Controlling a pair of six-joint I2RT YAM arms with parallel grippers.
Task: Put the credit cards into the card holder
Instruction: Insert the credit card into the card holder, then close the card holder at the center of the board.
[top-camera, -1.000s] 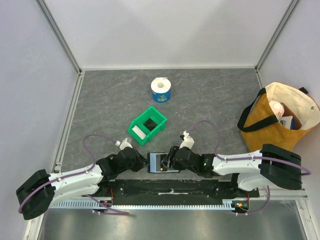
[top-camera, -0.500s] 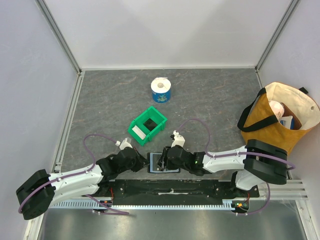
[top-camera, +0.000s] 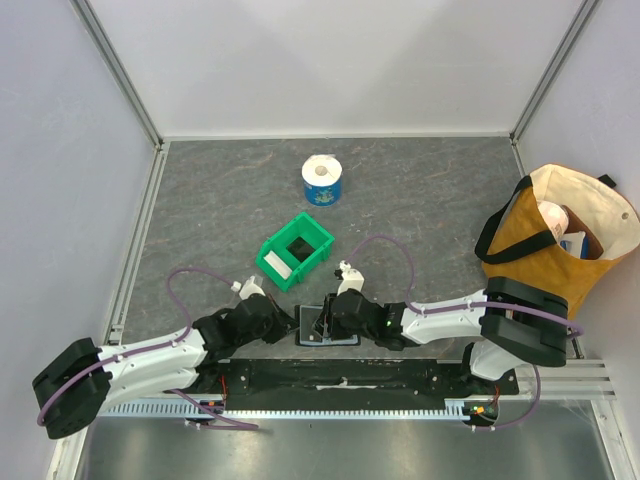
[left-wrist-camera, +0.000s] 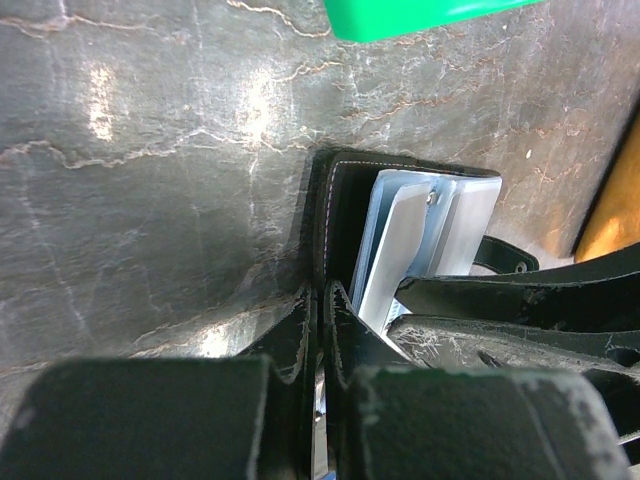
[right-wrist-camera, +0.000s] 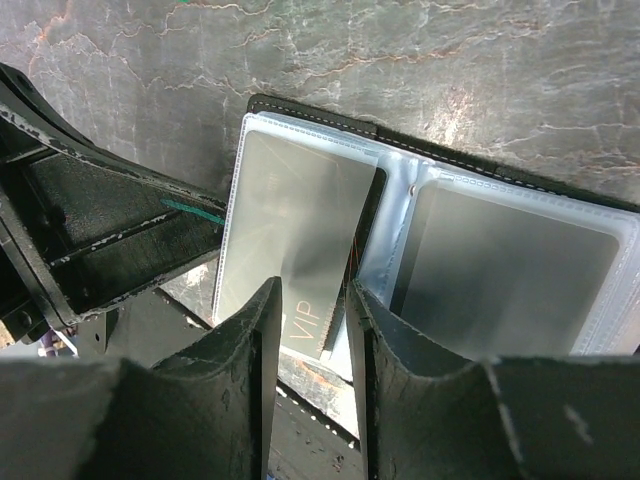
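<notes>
Between right pincer (right-wrist-camera: 312, 300) tips, near-closed: grey card (right-wrist-camera: 290, 210) partly in card holder (right-wrist-camera: 500, 250); grip unclear.

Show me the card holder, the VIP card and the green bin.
card holder (right-wrist-camera: 510, 260), right wrist view, right clear pocket.
VIP card (right-wrist-camera: 312, 322), right wrist view, lettered end.
green bin (top-camera: 319, 229), top view, far rim.

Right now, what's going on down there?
The left tool is shut on the edge of the open holder. The right tool straddles a silver card that sits partly in one of the holder's clear pockets. Whether it actually grips the card is unclear.
</notes>
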